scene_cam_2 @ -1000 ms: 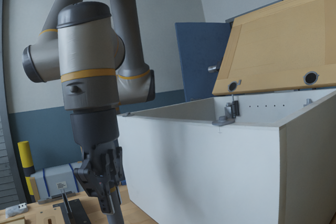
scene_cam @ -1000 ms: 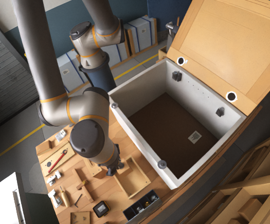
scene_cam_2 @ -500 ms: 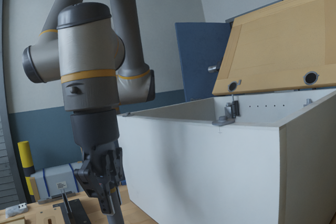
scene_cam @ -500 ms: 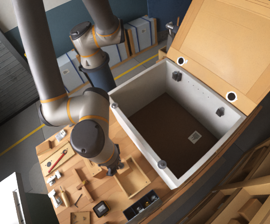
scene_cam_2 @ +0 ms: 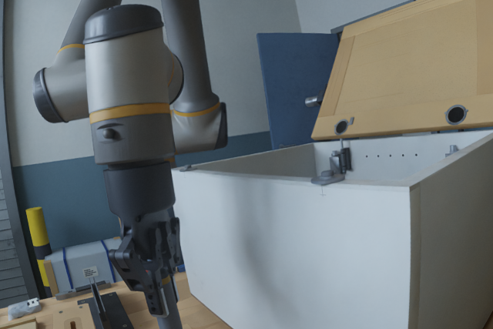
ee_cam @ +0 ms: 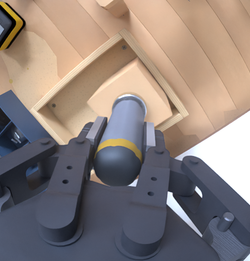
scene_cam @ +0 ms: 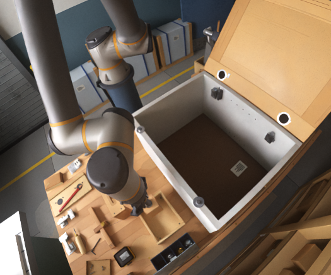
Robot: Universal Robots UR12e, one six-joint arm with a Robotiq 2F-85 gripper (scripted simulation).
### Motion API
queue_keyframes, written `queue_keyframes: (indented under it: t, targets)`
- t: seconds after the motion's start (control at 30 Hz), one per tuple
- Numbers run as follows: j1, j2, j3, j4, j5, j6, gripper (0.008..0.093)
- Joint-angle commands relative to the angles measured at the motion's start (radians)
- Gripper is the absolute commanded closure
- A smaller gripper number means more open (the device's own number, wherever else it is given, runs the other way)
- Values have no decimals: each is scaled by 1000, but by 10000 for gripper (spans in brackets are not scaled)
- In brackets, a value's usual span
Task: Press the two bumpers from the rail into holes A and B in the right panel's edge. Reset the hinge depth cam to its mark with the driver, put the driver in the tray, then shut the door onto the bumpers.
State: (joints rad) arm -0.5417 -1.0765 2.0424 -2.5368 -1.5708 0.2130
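On the workbench left of the white cabinet (scene_cam: 215,148), my gripper (ee_cam: 121,129) stands over the shallow wooden tray (scene_cam: 162,216). Its two fingers clamp the sides of the driver's (ee_cam: 122,138) grey handle with a yellow band. The driver points down, and its tip sits at a wooden block (ee_cam: 130,97) in the tray's corner. The cabinet's near edge carries two grey bumpers (scene_cam: 198,201) (scene_cam: 140,129). The wooden door (scene_cam: 278,56) stands open above the far panel, with two hinge cups (scene_cam: 221,74) (scene_cam: 283,118). Two hinge plates (scene_cam: 217,93) (scene_cam: 270,137) sit on the far inner wall.
The cabinet's white side wall (scene_cam_2: 294,253) rises close to the right of my gripper. A blue parts bin (scene_cam: 174,254) sits at the bench's front edge. A yellow-and-black gauge (scene_cam: 124,256), a red tool (scene_cam: 70,197) on a plate, and small hardware lie to the left.
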Motion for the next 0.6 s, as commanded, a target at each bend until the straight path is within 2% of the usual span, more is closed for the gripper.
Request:
queue_keyframes:
  t: [0.0,0.57]
  targets:
    - [0,-1,-1,-1,0,0,934]
    - [0,1,0,-3,0,0,934]
